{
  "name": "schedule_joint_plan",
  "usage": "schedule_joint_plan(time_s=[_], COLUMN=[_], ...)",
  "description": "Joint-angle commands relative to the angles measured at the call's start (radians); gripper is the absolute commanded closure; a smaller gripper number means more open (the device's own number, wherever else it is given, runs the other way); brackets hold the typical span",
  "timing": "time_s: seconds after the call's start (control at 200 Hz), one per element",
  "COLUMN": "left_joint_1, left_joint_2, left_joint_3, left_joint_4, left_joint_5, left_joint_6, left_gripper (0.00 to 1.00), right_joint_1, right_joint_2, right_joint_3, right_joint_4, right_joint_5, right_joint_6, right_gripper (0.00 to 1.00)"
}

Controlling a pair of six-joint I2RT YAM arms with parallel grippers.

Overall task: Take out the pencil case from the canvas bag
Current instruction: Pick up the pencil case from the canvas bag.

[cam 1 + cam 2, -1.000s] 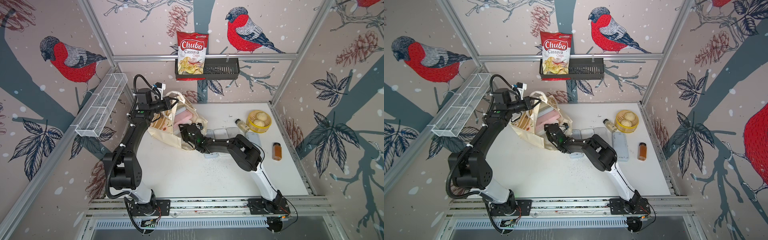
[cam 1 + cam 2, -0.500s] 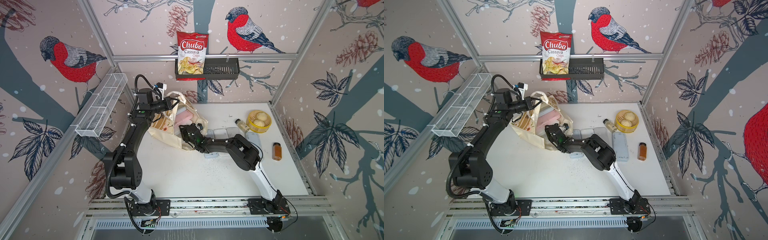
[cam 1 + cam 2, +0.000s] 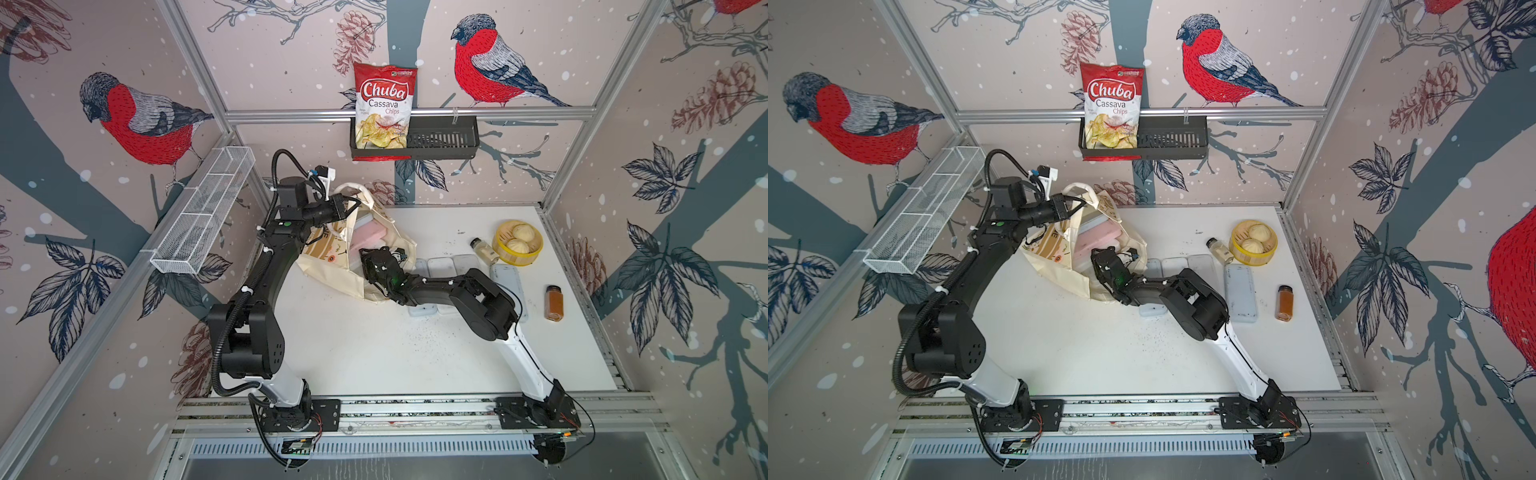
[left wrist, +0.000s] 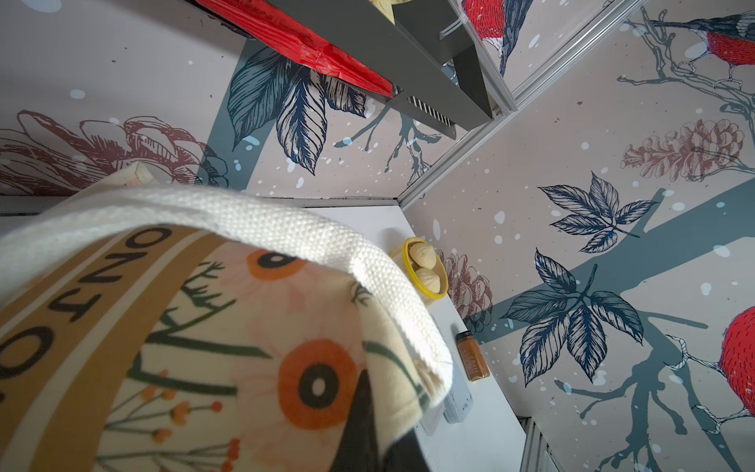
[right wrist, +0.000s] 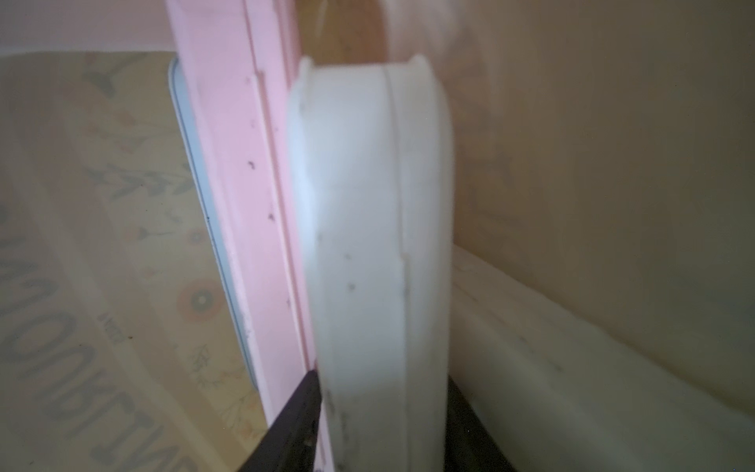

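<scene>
Cream canvas, coarse in weave and printed with orange flowers and a tan lettered band, forms the canvas bag (image 3: pixel 332 270). It slumps on its side at the far left corner of the white desk (image 3: pixel 374 353), with its mouth turned toward the right arm.

Inside it, a white pencil case (image 5: pixel 367 204) with rounded ends and a smooth shell stands on edge, touching a flat pink case (image 5: pixel 241 184). The right gripper (image 5: pixel 380 376) reaches into the mouth, and its dark fingers are on both sides of the pencil case, closing on it. The left gripper (image 3: pixel 347 208) is closed on the bag's upper rim beside a ribbed loop handle (image 4: pixel 286 229), holding the mouth raised.

Just right of the bag, pale oblong cases (image 3: pixel 442 266) lie in a row. Beyond them sit a small clear bottle (image 3: pixel 483 250), a round yellow steamer (image 3: pixel 515 261) with two buns, and an amber spice jar (image 3: pixel 554 303) near the right edge. On the back wall a black slatted rack (image 3: pixel 444 139) holds a glossy red crisp bag (image 3: pixel 384 104). A white wire mesh basket (image 3: pixel 203 220) hangs on the left wall.

Against the views from a second ago, the arms, the bag and the loose items sit almost exactly where they were.
</scene>
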Motion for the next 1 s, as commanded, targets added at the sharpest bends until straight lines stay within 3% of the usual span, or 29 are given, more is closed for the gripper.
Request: schedule_joint_plan(time_s=[0.0, 0.53, 0.996], left_joint_1=[-0.007, -0.004, 0.011], left_joint_2=[-0.001, -0.012, -0.004], left_joint_3=[0.002, 0.009, 0.017], left_joint_4=[0.102, 0.075, 0.083], left_joint_5=[0.031, -0.016, 0.005], left_joint_6=[-0.008, -0.010, -0.059], left_gripper=[1.00, 1.00, 1.00], right_joint_1=[-0.001, 0.008, 0.027], right_joint_2=[0.008, -0.149, -0.422], right_joint_3=[0.002, -0.100, -0.264], right_joint_4=[0.025, -0.056, -0.146], right_joint_5=[0.018, -0.038, 0.004], right_joint_6=[0.039, -0.101, -0.356], right_gripper=[0.60, 0.77, 0.81])
